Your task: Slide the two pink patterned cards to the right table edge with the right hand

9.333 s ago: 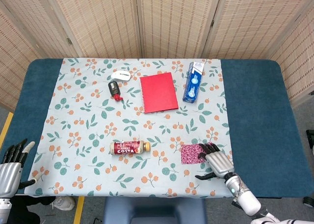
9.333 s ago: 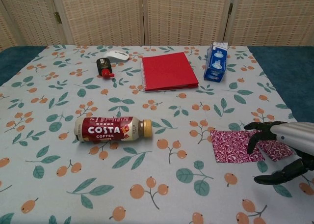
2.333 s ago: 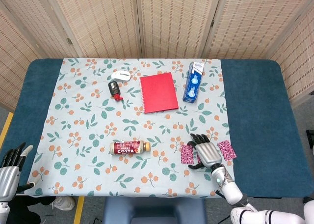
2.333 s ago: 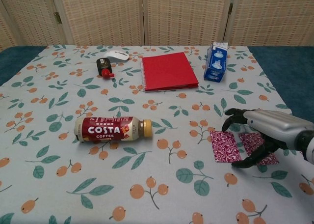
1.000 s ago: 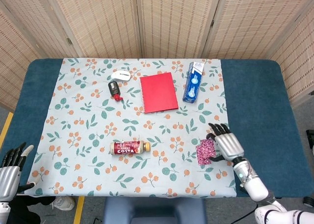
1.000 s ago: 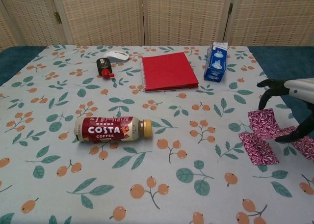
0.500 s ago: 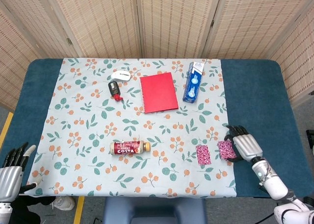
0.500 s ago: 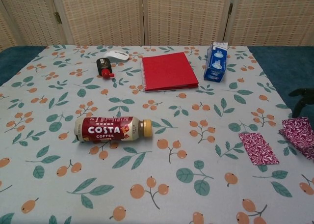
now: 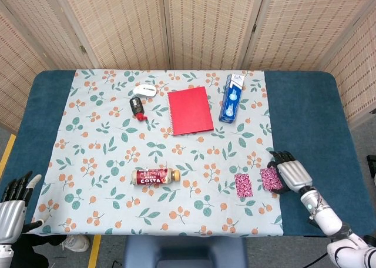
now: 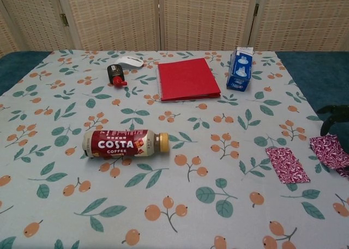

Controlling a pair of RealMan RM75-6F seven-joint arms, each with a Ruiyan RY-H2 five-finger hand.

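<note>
My right hand (image 9: 292, 173), fingers close together and bent downward, has dragged one pink card (image 9: 269, 178) to the floral cloth's right border, leaving the other pink card (image 9: 242, 185) just behind; both remain well short of the surface's right edge. The blue surface (image 9: 311, 121) sits before woven screens (image 9: 205, 21).
</note>
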